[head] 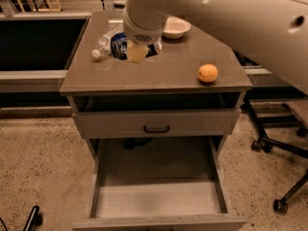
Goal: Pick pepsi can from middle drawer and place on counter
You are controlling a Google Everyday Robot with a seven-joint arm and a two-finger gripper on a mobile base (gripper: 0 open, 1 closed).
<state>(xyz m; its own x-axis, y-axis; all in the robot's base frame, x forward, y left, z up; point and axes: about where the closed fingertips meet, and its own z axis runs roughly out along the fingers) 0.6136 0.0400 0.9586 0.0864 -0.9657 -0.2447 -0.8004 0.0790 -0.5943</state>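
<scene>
pincer (137, 52) clamped on pepsi can (118, 45) over counter (163, 75), beside water bottle (102, 45).

Pepsi can (119, 45): dark blue with pale markings, tipped on its side, half hidden under the pincer (137, 51). Sits clamped there above the rear left of the desk (159, 73), one pale-yellow finger (136, 53) across its front; touching the slab or just off it, impossible to tell. Desk: glossy, brownish-grey, flat. Middle drawer (159, 198): stands pulled well out below, grey, with pale flat floor and low side walls.
</scene>
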